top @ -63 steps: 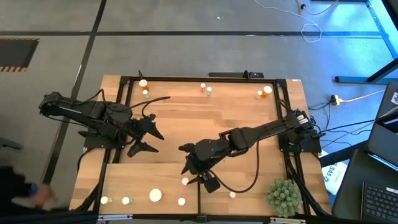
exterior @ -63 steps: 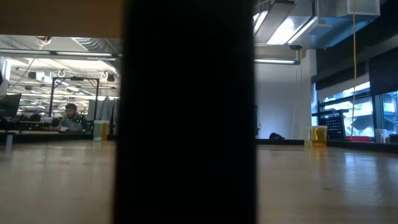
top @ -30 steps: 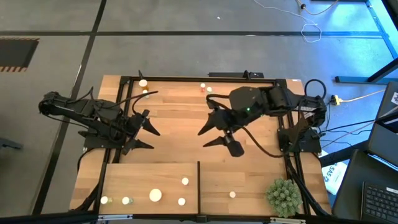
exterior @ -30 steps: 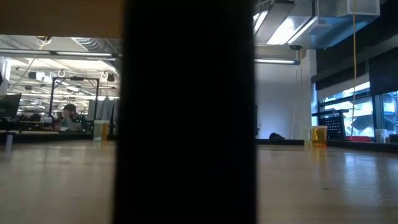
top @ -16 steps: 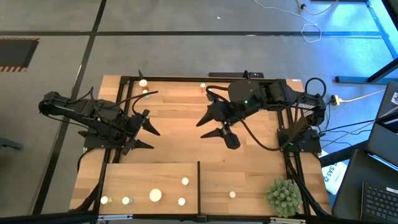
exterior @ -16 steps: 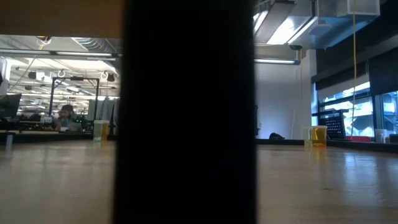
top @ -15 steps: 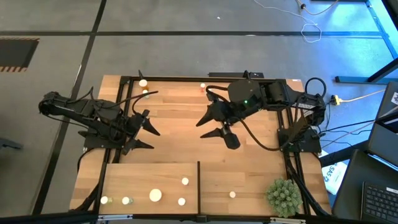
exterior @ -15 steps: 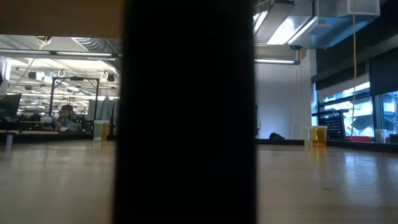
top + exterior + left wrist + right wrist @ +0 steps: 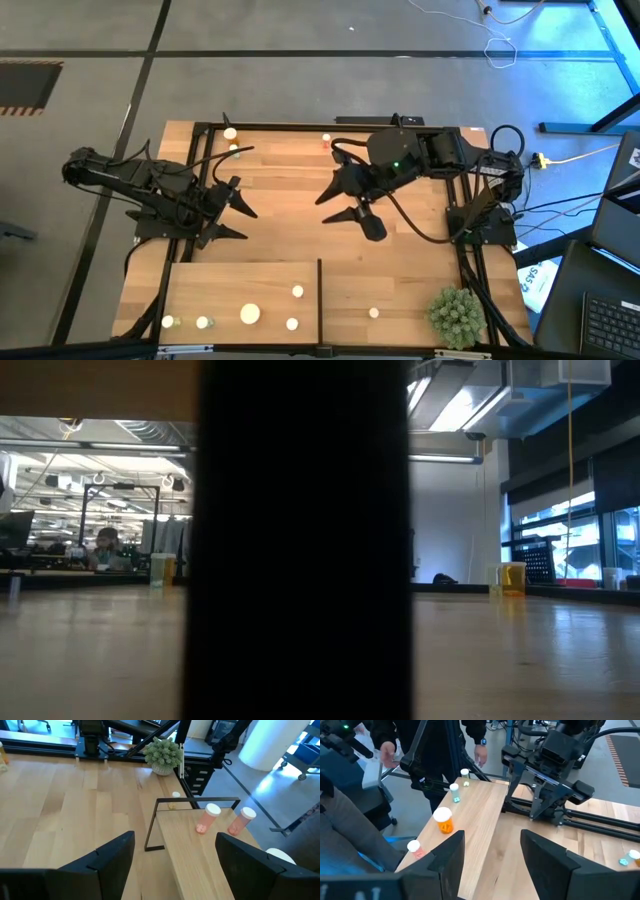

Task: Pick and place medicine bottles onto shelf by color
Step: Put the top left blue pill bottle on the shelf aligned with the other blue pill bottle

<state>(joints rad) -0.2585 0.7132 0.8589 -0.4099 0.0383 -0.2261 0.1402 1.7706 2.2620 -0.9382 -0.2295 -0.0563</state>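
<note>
The shelf (image 9: 400, 290), a pale board with a thin dark divider (image 9: 319, 295), lies along the table's near edge. Several white-capped medicine bottles stand on it: a wide one (image 9: 249, 313) and small ones (image 9: 297, 291) (image 9: 292, 323), left of the divider. One right of it stands on the table. More bottles (image 9: 230, 133) (image 9: 326, 140) stand at the far edge. My right gripper (image 9: 322, 210) hangs open over the table's middle, holding nothing, as its wrist view (image 9: 490, 855) shows. My left gripper (image 9: 250, 227) waits open at the left (image 9: 175, 855).
A spiky green plant ball (image 9: 455, 315) sits at the near right corner. Black frame rails (image 9: 200, 180) run along the table's sides. The divider (image 9: 300, 540) blocks the middle of the low view. A person's hands (image 9: 387, 750) show beyond the shelf's left end.
My right gripper has come away from the shelf, risen and gone toward the table's far edge, then stopped. A small white-capped bottle stands on the shelf just left of the divider, where the gripper was.
</note>
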